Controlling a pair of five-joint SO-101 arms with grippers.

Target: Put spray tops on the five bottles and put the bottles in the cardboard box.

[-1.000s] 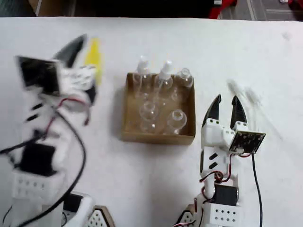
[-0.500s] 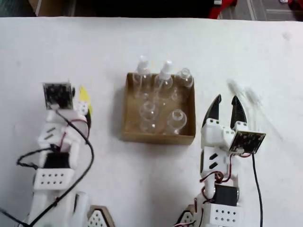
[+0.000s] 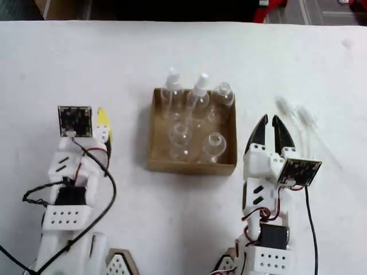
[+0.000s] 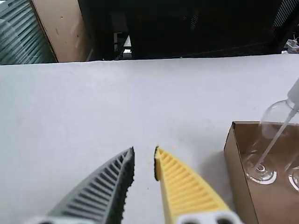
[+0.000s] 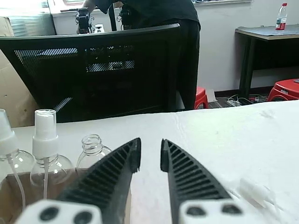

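Note:
The cardboard box [image 3: 153, 134] sits mid-table with several clear bottles standing in it. Two bottles at its far side wear white spray tops [image 3: 200, 85]; an uncapped bottle [image 3: 223, 93] stands beside them, and two more uncapped ones [image 3: 213, 145] are nearer. Loose spray tops [image 3: 298, 114] lie on the table right of the box. My left gripper [image 3: 98, 121] rests left of the box, grey and yellow fingers [image 4: 180, 186] a narrow gap apart and holding nothing. My right gripper [image 3: 270, 121] sits just right of the box, slightly open and empty [image 5: 150, 150].
Bare white tabletop [image 3: 86, 57] spreads left of and behind the box. Beyond the table's far edge stand a black mesh chair [image 5: 107, 70] and a cardboard sheet [image 4: 60, 28]. A box wall [image 4: 238, 172] lies close to my left gripper.
My left arm has swung back from the far left and settled low beside the box. The right gripper's fingers have drawn closer together.

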